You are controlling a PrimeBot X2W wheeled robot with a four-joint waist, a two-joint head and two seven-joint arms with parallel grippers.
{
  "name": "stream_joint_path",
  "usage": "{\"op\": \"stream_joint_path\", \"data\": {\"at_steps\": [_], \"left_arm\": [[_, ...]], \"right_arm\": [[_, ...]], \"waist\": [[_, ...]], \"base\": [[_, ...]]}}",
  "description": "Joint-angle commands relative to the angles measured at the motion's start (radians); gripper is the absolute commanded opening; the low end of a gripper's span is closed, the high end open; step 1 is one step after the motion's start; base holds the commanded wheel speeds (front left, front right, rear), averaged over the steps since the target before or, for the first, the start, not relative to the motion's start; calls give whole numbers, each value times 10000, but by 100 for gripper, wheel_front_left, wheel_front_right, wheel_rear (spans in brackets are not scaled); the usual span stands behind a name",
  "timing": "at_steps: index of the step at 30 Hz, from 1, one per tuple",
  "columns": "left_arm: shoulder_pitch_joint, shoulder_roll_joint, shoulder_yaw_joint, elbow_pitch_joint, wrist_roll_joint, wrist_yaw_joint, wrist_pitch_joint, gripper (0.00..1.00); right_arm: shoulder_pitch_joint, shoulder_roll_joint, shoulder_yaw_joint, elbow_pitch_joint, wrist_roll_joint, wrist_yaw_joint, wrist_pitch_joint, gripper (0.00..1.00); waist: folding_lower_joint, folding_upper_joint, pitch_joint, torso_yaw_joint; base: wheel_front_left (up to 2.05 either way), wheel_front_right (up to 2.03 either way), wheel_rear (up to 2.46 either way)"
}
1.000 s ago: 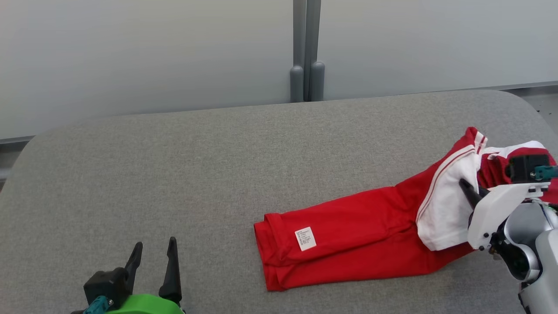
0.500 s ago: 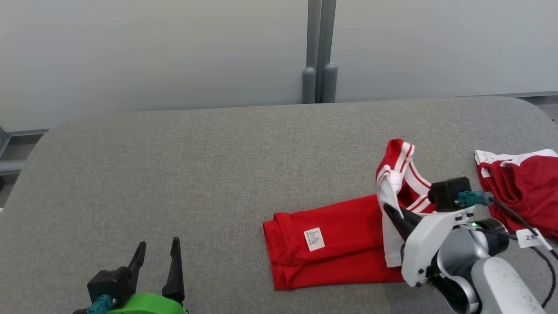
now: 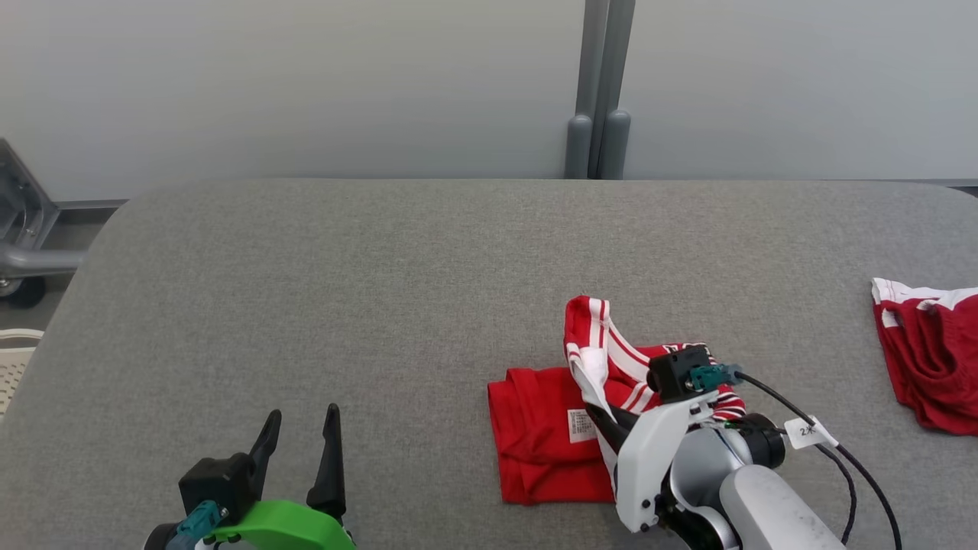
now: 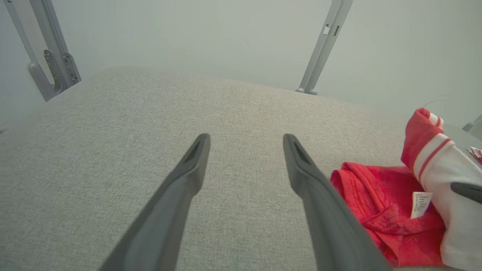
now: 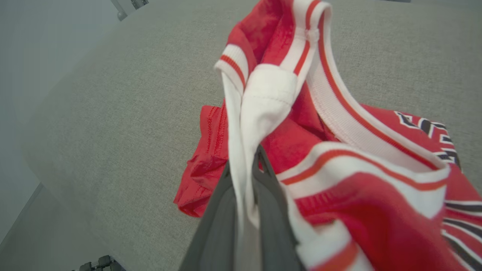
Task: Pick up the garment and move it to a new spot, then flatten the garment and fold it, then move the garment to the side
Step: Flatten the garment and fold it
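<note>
The garment [image 3: 539, 431] is a red jersey with white, red-striped trim, lying bunched right of centre on the grey padded table [image 3: 382, 290]. My right gripper [image 3: 603, 420] is shut on a white edge of it, holding the collar end up above the red lower part. The right wrist view shows the fingers [image 5: 222, 210] pinching white fabric of the garment [image 5: 339, 158] at the gripper [image 5: 250, 162]. My left gripper [image 3: 303, 414] stays open above bare table at the lower left. In its wrist view that gripper [image 4: 245, 138] is empty, the garment [image 4: 380, 203] to its right.
A second red and white piece of clothing [image 3: 928, 359] lies at the table's right edge. A grey post [image 3: 600, 92] stands behind the table against a pale wall. A metal frame [image 3: 23, 229] and a white basket [image 3: 11, 367] sit off the left end.
My right gripper has moved left with the garment's upper end, doubling it over the lower part. The second piece of clothing stayed behind on the right. The head camera has also shifted.
</note>
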Motion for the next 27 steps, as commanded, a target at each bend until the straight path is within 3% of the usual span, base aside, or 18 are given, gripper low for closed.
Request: {"op": "stream_joint_path", "data": {"at_steps": [1, 19, 20, 22, 23, 24, 27], "left_arm": [[-180, -26, -18, 61, 99, -75, -62, 100], [-488, -194, -223, 439, 146, -223, -95, 100], [-482, -194, -222, 445, 137, -218, -100, 100], [-474, -184, -222, 449, 125, -211, -109, 100], [-476, -182, -224, 453, 120, -209, -104, 100], [-482, -181, -229, 457, 119, -208, -102, 100], [-511, -184, -245, 472, 112, -217, -103, 100]], "right_arm": [[-174, -5, 113, 202, 178, 0, -157, 0], [-1797, 10, 2042, 3645, 2109, 0, -1843, 0], [-1837, 8, 2153, 3728, 2198, 0, -1886, 11], [-1924, 9, 2396, 3836, 2425, 0, -2002, 44], [-1966, 9, 2533, 3852, 2538, 0, -2057, 82], [-2011, 9, 2655, 3863, 2636, 0, -2126, 100], [-2074, 6, 3023, 3798, 2937, 0, -2337, 100]], "waist": [[0, 43, 44, 133], [0, 43, 155, 578], [0, 43, 157, 570], [0, 43, 163, 551], [0, 43, 167, 539], [0, 43, 170, 526], [0, 43, 172, 489]], "base": [[0, 0, 0], [0, 0, 0], [0, 0, 0], [0, 0, 0], [0, 0, 0], [0, 0, 0], [0, 0, 0]]}}
